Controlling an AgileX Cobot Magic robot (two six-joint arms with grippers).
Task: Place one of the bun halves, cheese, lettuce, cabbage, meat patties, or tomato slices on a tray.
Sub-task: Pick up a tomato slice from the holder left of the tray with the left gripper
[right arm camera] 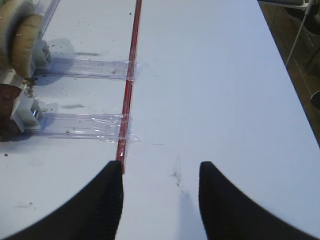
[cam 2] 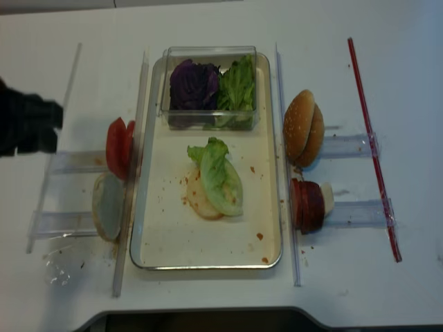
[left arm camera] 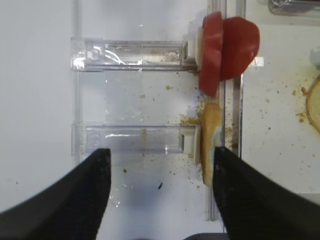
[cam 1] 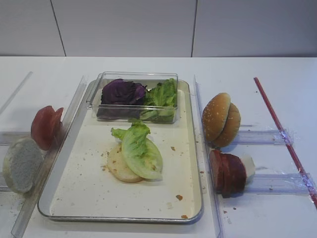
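Your left gripper was partly open and held nothing, hanging over the white table just beside the pale bun half and the tomato slices on their clear racks. Your right gripper was open too, with nothing in it, near the red strip. On the tray lay a bun half with a lettuce leaf on top. The cabbage sat in the clear box
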